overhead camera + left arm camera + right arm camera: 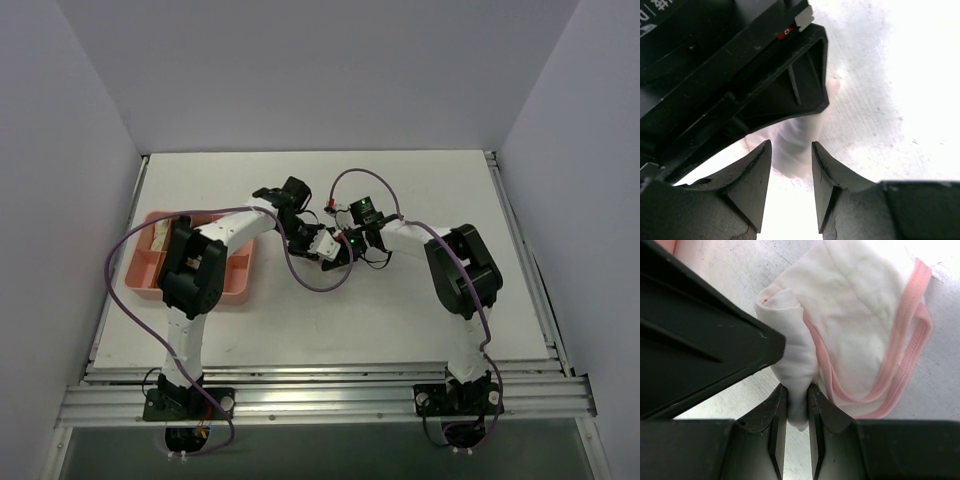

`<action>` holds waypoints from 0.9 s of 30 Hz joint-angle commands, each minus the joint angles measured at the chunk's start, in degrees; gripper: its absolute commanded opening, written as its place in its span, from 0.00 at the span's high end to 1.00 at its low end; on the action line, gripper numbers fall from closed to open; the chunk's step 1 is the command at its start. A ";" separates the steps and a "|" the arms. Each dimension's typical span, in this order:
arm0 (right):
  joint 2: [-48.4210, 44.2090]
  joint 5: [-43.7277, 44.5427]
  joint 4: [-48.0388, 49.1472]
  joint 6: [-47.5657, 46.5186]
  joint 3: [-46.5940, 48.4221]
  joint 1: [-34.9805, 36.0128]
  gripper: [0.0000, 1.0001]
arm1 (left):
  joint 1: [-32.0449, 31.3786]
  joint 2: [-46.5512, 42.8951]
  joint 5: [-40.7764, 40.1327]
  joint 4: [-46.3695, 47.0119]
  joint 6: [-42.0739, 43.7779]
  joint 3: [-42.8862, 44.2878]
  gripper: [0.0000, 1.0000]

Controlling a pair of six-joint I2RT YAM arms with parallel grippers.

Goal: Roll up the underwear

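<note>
Underwear pos.: the underwear [855, 315] lies on the white worktop [420, 190], approx. in the middle of the top view, where both arms meet. It is well apart from the pink tray [143, 268] at the left of that frame.

Right gripper: the right gripper [797, 407] has its jaws almost shut, w/ only a thin gap. That gap is filled by a bunched end of the white cloth, so it has hold of the underwear.

Left gripper: the left gripper [790, 170] has its jaws partly open. Pale cloth shows blurred just beyond the tips, but I see no pinch on it. In the right wrist view one black finger of it reaches the cloth from the left of the frame.

Done so far: one end is gathered into a loose roll or fold, at centre-left of the right wrist view.

Left to do: most of the garment is flat and spread, w/ its pink edge trim [905, 365] open at the right side. I judge the roll is only begun, so the bigger part remains.
</note>
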 commanded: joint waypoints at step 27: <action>-2.45 6.07 -12.17 2.29 -7.62 0.89 0.99 | -3.65 17.89 -1.85 -30.58 -1.24 24.71 0.90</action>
